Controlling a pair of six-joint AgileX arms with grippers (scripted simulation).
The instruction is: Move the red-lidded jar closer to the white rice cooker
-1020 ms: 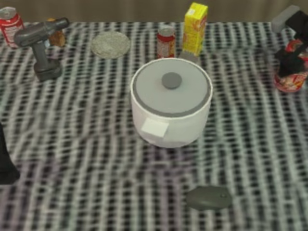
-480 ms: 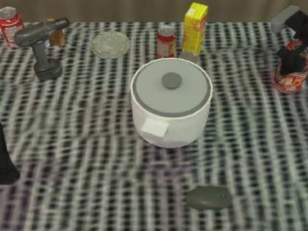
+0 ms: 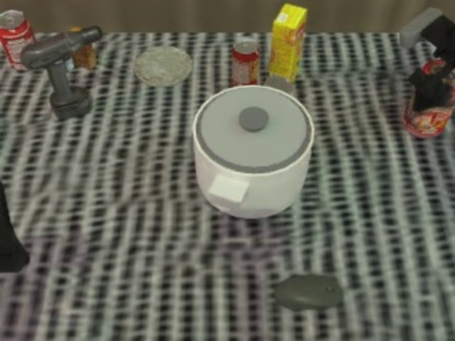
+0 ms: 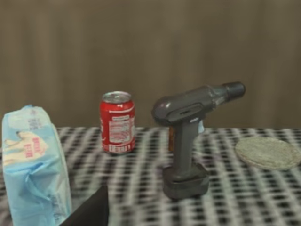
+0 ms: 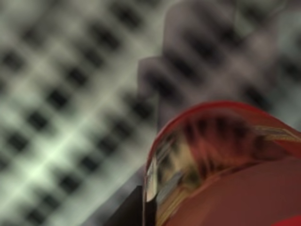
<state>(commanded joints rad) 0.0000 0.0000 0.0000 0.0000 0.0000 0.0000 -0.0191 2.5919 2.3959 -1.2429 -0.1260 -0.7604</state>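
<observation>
1. My right jaws [image 3: 429, 91] are down over the jar [image 3: 426, 117] at the bench's far right edge, and the black fingers straddle its red lid. They look clamped on it, though the top view does not show the contact plainly.
2. The right wrist view is filled by the jar's [image 5: 221, 165] red rim and glossy side, very close to the lens, with the checked cloth [image 5: 56, 94] blurred beyond it. That closeness fits a grip on the jar.
3. The jar stands upright. I cannot tell whether it is on the bench [image 3: 142, 213] or just off it.
4. The cooker [image 3: 252, 150] sits mid-bench, well apart from the jar, with bare cloth between the two.
5. Behind the cooker stand a slim can [image 3: 245, 62] and a yellow carton [image 3: 287, 42]. A grey mouse [image 3: 308, 292] lies in front of it, out of the straight path.
6. My left arm [image 3: 8, 238] is parked at the left edge. Its wrist view looks at a drill [image 4: 188, 136], another can [image 4: 117, 122], a blue bag [image 4: 33, 165] and a grey disc [image 4: 268, 152]. I cannot tell how its jaws stand.
7. Progress, as I judge it: the reach and likely the grasp are done. The carry is left, leftward across the open cloth. After that I must set the jar down just beside the cooker's right flank, then let go.
</observation>
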